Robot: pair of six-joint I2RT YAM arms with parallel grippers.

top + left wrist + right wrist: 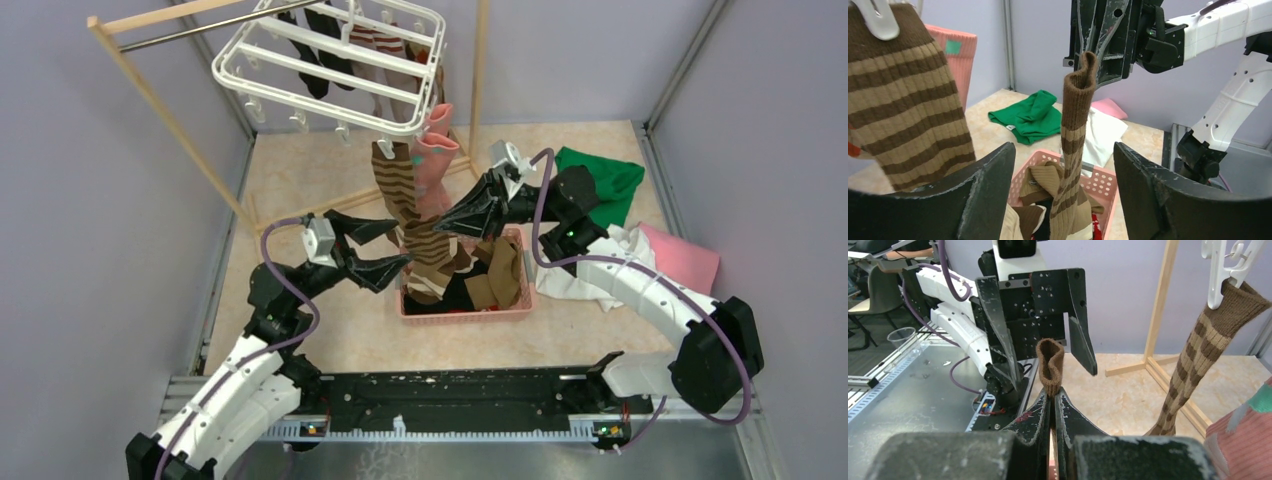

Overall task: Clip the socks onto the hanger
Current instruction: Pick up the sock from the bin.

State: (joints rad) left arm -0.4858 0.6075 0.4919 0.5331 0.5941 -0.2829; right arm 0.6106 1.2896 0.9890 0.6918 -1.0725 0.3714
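Two pincers: I am working both above the pink basket [465,312]; entries are running left to right.
Wooden rack [170,115]: standing at far left, carrying the hanger on its rod.
Hanger [330,60]: hanging white at the top, several socks dangling from its clips.
Left pincer [400,245]: I am closing it, jaws still gaping wide with nothing touching them, tips pointing at the held sock.
Clipped striped sock [395,185]: hanging from a clip on the hanger's near edge, brown and cream.
Held striped sock [432,255]: rising cuff-up out of the basket, its lower part trailing among the heaped socks there.
Pink sock [435,165]: hanging clipped just right of the clipped striped one.
Right pincer [440,225]: I am clenching it on the held sock's folded cuff, which is poking up past the fingertips.
Green cloth [600,180]: lying beyond my right arm.
White cloth [590,270]: lying under that arm, just right of the basket.
Pink cloth [685,260]: lying furthest right, touching the white one.
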